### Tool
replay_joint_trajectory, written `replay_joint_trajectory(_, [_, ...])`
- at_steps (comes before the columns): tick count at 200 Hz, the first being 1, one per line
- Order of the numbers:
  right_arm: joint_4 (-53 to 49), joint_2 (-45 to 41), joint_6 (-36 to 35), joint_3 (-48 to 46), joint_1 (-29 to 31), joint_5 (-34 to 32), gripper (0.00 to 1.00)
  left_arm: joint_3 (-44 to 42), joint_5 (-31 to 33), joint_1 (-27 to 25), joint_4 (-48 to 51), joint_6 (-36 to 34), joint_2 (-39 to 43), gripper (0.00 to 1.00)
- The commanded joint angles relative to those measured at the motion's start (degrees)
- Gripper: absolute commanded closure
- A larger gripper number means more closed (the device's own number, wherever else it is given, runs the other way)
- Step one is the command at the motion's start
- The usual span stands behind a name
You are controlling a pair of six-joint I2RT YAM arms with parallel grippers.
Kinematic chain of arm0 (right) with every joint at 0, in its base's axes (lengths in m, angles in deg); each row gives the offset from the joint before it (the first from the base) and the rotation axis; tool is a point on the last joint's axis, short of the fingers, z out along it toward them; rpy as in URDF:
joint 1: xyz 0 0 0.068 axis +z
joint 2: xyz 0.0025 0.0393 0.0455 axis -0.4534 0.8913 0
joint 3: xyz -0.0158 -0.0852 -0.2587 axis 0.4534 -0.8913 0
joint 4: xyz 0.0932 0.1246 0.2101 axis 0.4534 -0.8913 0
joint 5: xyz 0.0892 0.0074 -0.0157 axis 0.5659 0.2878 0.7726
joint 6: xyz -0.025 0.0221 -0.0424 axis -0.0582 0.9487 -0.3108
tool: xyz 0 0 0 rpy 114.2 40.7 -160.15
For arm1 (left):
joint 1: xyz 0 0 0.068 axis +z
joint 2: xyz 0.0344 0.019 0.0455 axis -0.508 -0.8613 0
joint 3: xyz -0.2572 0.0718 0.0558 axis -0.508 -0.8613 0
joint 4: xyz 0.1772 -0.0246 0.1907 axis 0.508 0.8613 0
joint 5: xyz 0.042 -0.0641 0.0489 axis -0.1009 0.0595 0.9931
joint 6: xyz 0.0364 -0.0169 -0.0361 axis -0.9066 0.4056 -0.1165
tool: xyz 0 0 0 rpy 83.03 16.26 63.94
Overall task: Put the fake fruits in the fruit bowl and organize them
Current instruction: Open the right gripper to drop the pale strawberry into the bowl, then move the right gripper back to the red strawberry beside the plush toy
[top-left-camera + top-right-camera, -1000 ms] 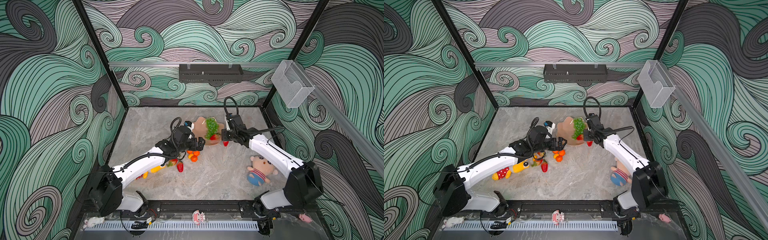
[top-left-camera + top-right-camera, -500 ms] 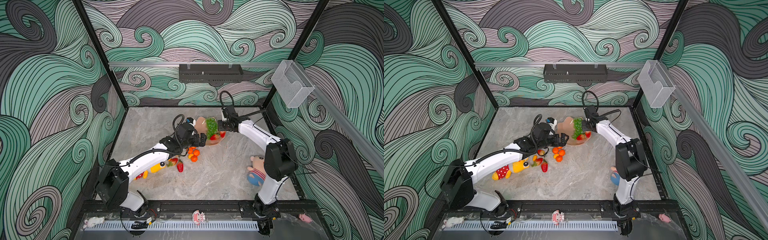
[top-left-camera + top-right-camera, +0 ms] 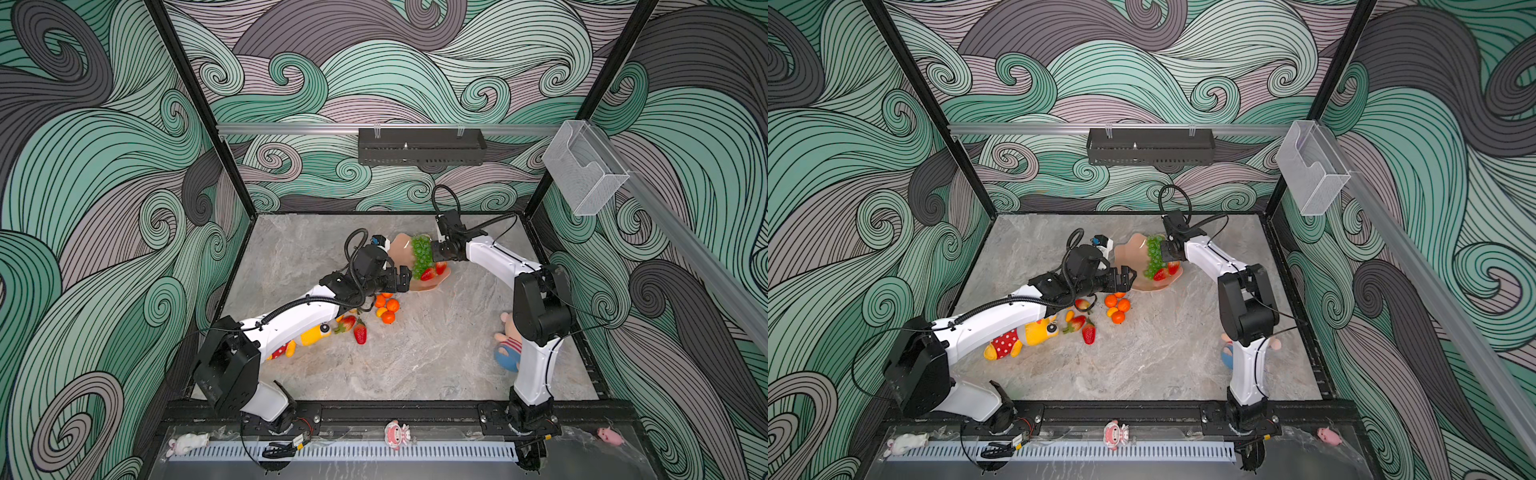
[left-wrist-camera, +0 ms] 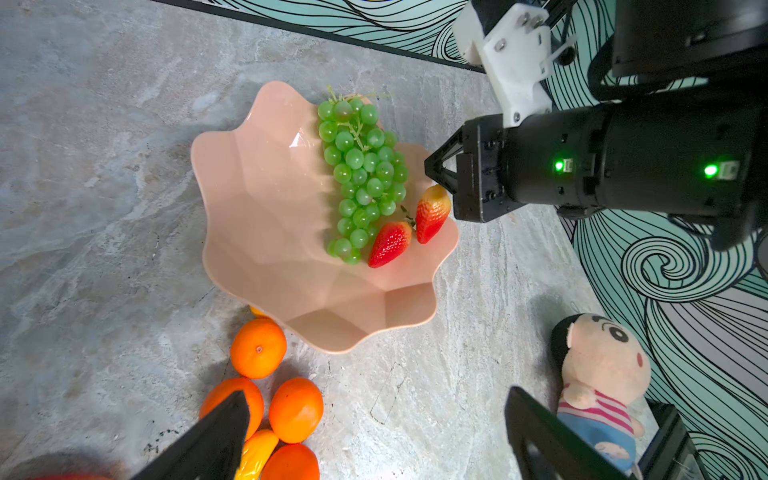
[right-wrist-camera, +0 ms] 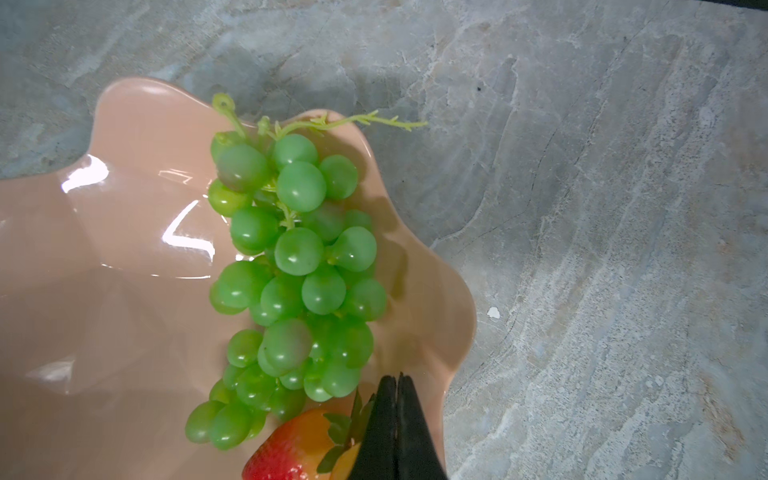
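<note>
**Fruit bowl and both tools, seen from above and from the wrists.** In both top views the peach-pink, scallop-rimmed fruit bowl (image 3: pixel 398 248) sits just below the middle of the frame on the grey marbled worktop (image 3: pixel 415 365). Along the bowl's right side lies the green grape bunch (image 3: pixel 422 254). At the bunch's lower end, side by side, are a red strawberry (image 4: pixel 390 243) and a yellow-tinged strawberry (image 4: pixel 432 212). The rest of the bowl is bare. The right tool (image 5: pixel 397 380) has its fingers pressed together on the leafy top of the yellow-tinged strawberry, and its tip is over the bowl's right rim, just beside the grape bunch. The left tool (image 3: pixel 1128 277) has its jaws wide apart and empty, and it is at the bowl's lower-left rim. On the worktop just below that rim lies a cluster of tangerines (image 3: pixel 387 306) with a kumquat (image 4: pixel 257 453) among them. The loose strawberries (image 3: pixel 360 332) lie to the lower left of this cluster. A yellow plush toy (image 3: pixel 1034 332) lies partly under the left arm (image 3: pixel 291 320). A plush doll (image 4: pixel 602 374) lies at the right of the worktop, partly hidden behind the right arm (image 3: pixel 498 259).
</note>
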State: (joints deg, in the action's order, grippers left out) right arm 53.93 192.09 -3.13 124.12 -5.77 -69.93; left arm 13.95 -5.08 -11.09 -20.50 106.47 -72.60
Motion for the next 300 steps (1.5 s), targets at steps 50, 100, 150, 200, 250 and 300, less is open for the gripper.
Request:
replay_joint_trajectory(50, [-0.1, -1.0, 1.1, 1.4, -0.3, 0.3, 0.72, 1.9, 1.1, 0.5, 3.2, -1.1, 0.9, 0.01])
replay_joint_trajectory(100, [1.9, -7.1, 2.9, -2.2, -0.3, 1.6, 0.50, 2.0, 0.0, 0.5, 7.3, -0.9, 4.2, 0.01])
replay_joint_trajectory(150, [5.0, -17.6, 8.3, -12.2, 2.5, 0.3, 0.41, -3.9, -3.3, 0.5, 10.0, 2.5, 12.1, 0.01])
replay_joint_trajectory(200, [4.5, -27.2, 13.4, -21.2, 11.6, -7.3, 0.44, -11.9, -6.0, 0.5, 13.4, 6.0, 23.1, 0.01])
replay_joint_trajectory(250, [-0.4, -31.4, 17.9, -25.0, 18.5, -2.7, 0.30, -21.0, -5.7, 0.5, 12.5, 8.9, 33.7, 0.02])
replay_joint_trajectory(300, [3.3, -34.0, 24.4, -30.5, 28.1, -6.7, 0.29, -22.9, -3.6, 1.6, 17.4, 10.6, 38.1, 0.01])
